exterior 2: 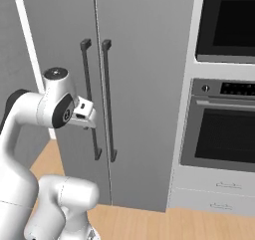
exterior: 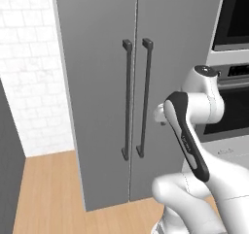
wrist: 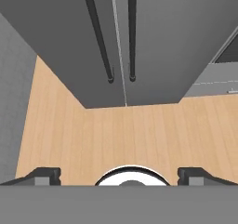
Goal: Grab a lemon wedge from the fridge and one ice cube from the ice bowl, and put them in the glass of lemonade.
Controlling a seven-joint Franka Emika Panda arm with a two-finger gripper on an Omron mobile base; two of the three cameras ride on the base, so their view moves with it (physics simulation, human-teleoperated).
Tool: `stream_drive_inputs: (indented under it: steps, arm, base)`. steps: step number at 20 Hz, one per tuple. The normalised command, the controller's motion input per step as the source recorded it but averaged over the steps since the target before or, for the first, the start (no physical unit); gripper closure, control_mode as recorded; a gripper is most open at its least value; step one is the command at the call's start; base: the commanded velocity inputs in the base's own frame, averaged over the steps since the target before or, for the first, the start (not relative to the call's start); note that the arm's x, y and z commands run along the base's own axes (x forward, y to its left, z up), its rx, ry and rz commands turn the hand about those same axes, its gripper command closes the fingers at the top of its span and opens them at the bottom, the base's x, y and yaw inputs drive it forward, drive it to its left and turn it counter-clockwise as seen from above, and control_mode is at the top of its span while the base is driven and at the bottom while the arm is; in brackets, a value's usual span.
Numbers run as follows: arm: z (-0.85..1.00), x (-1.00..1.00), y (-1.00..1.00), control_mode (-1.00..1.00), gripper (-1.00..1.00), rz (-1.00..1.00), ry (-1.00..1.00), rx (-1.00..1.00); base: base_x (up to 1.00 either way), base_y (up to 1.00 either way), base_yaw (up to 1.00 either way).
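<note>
While shut, fridge before end effector.

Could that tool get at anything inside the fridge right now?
Probably not yet: both fridge doors are shut. The open tool holds nothing, and nothing stands between it and the door handles.

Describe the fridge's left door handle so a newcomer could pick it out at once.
Start at the tall grey fridge, left of the black oven. Two long dark vertical bars flank the seam between its shut doors. The left door handle is the bar left of that seam, nearer the white brick wall.
</note>
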Motion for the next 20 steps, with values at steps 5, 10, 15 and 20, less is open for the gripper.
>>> stream_drive_inputs:
  steps: [5, 10, 15, 20]
  arm:
    - [0.00, 0.00, 0.00, 1.00, -1.00, 0.00, 0.00, 0.00]
    - [0.00, 0.00, 0.00, 1.00, -1.00, 0.00, 0.00, 0.00]
    - [0.00, 0.00, 0.00, 1.00, -1.00, 0.00, 0.00, 0.00]
    - [0.00, 0.00, 0.00, 1.00, -1.00, 0.00, 0.00, 0.00]
  base:
    - [0.30, -0.39, 0.08]
    - [-0.25, -0.04, 0.02]
    - [-0.15, 0.00, 0.00]
    - [0.00, 0.00, 0.00]
